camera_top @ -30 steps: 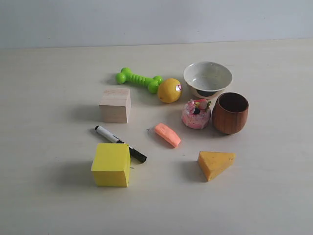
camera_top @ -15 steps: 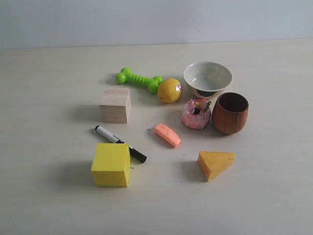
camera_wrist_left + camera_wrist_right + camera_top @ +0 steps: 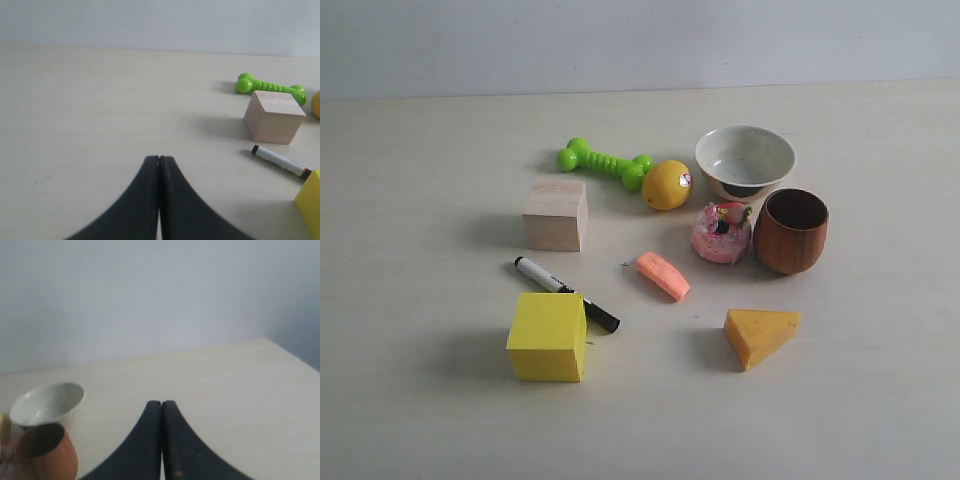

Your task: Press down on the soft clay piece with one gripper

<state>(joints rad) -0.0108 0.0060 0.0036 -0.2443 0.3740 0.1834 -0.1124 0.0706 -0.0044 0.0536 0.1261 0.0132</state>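
Note:
The soft clay piece (image 3: 663, 275), a small salmon-orange slab, lies flat at the middle of the table in the exterior view, between the black marker (image 3: 566, 294) and the pink doughnut toy (image 3: 721, 232). Neither arm shows in the exterior view. My left gripper (image 3: 159, 159) is shut with nothing between its black fingers, over bare table well away from the clay. My right gripper (image 3: 161, 403) is shut and empty too, near the brown cup (image 3: 44, 450). The clay is out of sight in both wrist views.
Around the clay stand a wooden cube (image 3: 556, 214), a yellow cube (image 3: 548, 336), a cheese-like wedge (image 3: 759, 335), a brown cup (image 3: 790, 230), a white bowl (image 3: 745, 160), a yellow lemon toy (image 3: 667, 185) and a green dumbbell toy (image 3: 605, 163).

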